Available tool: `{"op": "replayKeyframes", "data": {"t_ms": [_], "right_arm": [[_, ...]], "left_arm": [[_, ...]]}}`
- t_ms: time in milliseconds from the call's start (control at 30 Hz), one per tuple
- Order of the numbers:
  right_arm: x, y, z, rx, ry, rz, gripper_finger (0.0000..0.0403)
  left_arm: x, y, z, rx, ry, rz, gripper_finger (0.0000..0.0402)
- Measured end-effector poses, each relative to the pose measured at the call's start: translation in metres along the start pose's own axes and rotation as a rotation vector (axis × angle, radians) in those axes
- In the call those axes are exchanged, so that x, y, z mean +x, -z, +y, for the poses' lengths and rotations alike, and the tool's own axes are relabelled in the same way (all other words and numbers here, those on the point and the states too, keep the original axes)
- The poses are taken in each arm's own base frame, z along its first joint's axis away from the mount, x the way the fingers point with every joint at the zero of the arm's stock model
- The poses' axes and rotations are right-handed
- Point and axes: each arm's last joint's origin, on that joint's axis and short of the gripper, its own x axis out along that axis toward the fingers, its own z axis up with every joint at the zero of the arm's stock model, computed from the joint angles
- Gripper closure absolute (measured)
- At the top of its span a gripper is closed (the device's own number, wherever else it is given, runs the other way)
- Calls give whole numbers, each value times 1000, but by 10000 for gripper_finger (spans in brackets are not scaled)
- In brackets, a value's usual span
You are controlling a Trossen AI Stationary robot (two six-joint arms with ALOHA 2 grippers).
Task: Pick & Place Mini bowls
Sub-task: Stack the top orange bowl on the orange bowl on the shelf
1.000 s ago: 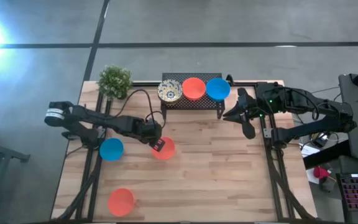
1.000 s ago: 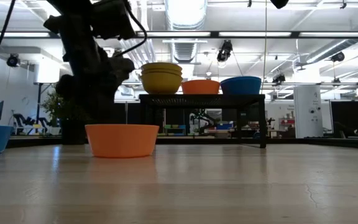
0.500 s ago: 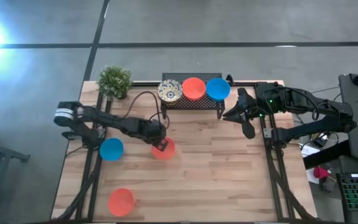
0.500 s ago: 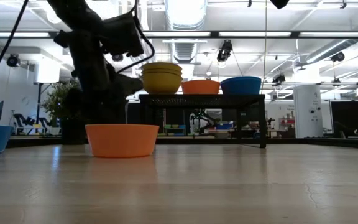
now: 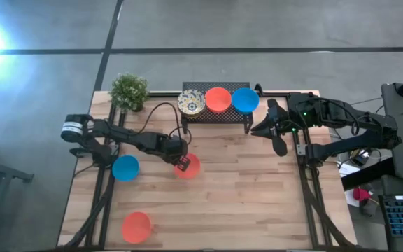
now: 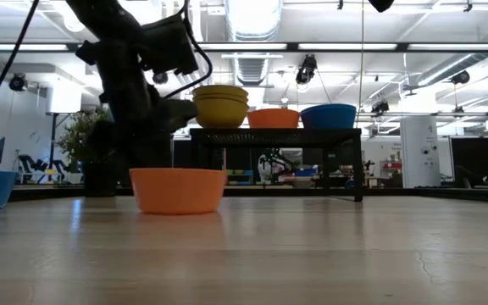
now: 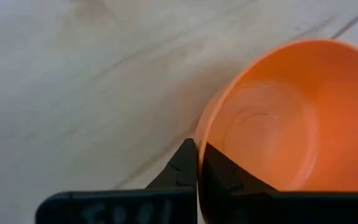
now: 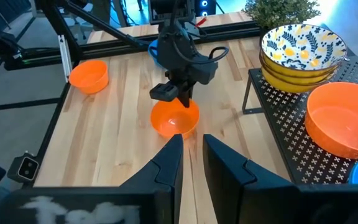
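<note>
My left gripper point(image 5: 182, 164) is shut on the rim of an orange-red mini bowl point(image 5: 189, 166) that stands on the table's middle left, also seen as the orange bowl point(image 6: 178, 189) in the low view. A blue mini bowl point(image 5: 125, 168) and another orange-red one point(image 5: 136, 227) rest on the table to the left. On the black rack point(image 5: 215, 116) sit stacked patterned bowls point(image 5: 191, 103), an orange-red bowl point(image 5: 218, 99) and a blue bowl point(image 5: 245, 99). My right gripper point(image 8: 192, 140) hangs open above the table's right side, touching nothing. My left gripper pinches the orange-red bowl's rim point(image 7: 205, 118) on its left side, one finger inside the bowl and one outside. The fingers come from above, slanting down from the table's left. The bowl stands upright with its base on the table.
A small green potted plant point(image 5: 129, 91) stands at the far left corner, beside the rack. Bare wood lies across the table's middle and near right point(image 5: 257, 203).
My left gripper has sunk a little over the orange-red bowl and shut on its rim. In the closing the bowl slid slightly toward the table's right edge, staying upright on the table.
</note>
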Motion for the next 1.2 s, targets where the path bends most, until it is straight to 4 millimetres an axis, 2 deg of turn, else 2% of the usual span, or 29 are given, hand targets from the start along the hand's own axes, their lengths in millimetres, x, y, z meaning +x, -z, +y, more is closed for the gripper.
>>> {"op": "replayKeyframes", "data": {"t_ms": [333, 600, 900, 1200], "right_arm": [[0, 0, 0, -5, 0, 0, 346], [0, 0, 0, -5, 0, 0, 346], [0, 0, 0, -22, 1, 1, 346], [0, 0, 0, -23, 0, 1, 346]], "left_arm": [[-16, -15, -21, 7, 91, -34, 400], [-42, -33, -47, 22, 219, -67, 401], [-83, -55, -77, 90, 423, -50, 401], [-138, -77, -94, 109, 497, -86, 401]]}}
